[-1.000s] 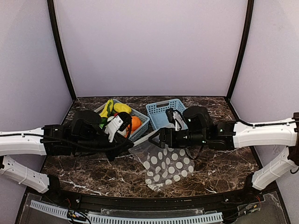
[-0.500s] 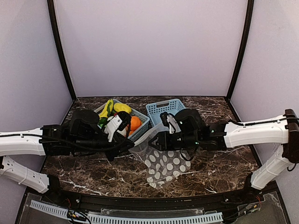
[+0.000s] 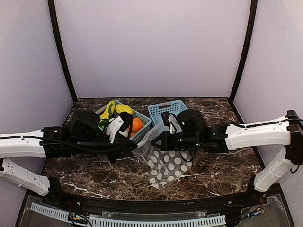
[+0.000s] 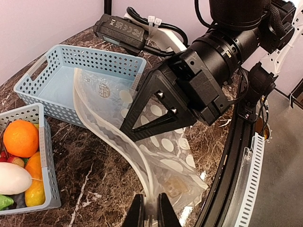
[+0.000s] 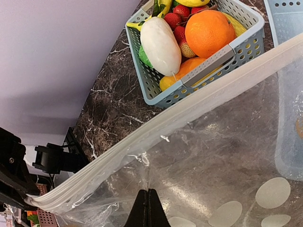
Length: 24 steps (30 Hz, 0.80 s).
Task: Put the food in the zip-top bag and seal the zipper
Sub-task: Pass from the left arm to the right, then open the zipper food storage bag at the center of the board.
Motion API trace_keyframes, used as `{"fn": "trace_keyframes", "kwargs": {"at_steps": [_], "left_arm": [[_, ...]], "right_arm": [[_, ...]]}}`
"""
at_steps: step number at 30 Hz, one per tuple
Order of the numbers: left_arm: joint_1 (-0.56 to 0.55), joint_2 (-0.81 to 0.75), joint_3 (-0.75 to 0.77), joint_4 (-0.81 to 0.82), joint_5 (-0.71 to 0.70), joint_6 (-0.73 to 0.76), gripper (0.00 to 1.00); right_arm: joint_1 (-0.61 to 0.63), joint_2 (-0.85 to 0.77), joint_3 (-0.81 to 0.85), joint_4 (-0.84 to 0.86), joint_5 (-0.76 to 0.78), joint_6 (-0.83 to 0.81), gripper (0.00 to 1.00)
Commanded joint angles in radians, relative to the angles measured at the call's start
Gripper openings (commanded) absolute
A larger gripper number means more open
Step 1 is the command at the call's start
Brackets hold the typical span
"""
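Observation:
The zip-top bag (image 3: pixel 165 163), clear with white dots, hangs between my two grippers above the marble table. My left gripper (image 4: pixel 151 213) is shut on the end of the zipper (image 4: pixel 118 142), which curves away as a thick white strip. My right gripper (image 5: pixel 148 208) is shut on the bag's clear film just below the zipper strip (image 5: pixel 189 109); it shows as a black wedge (image 4: pixel 151 118) in the left wrist view. The food lies in the left basket (image 3: pixel 142 128): an orange (image 5: pixel 208 30), a white oblong piece (image 5: pixel 161 45), strawberries (image 5: pixel 180 21) and yellow pieces (image 3: pixel 124 109).
An empty light-blue lattice basket (image 4: pixel 80 80) stands behind the bag, right of the food basket. The table's black front rail (image 4: pixel 227 161) runs close beside the bag's lower end. Purple walls enclose the back and sides.
My right gripper has moved left onto the bag and closed on its film. The bag still hangs in about the same place, about as wide as before. The left arm has stayed put.

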Motion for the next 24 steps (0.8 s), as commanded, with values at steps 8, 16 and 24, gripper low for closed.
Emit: {"fn": "trace_keyframes", "kwargs": {"at_steps": [8,16,24], "left_arm": [[-0.002,-0.062,-0.028,-0.005,-0.032,-0.179,0.57],[0.125,-0.118,-0.027,-0.012,0.088,-0.423,0.94],[0.171,0.016,0.078,0.025,0.258,-0.495,0.95]], "right_arm": [[0.007,-0.075,-0.111,0.147,0.011,-0.054,0.00],[0.007,-0.181,-0.239,0.279,-0.029,-0.179,0.00],[0.007,-0.303,-0.365,0.364,-0.075,-0.294,0.00]]}}
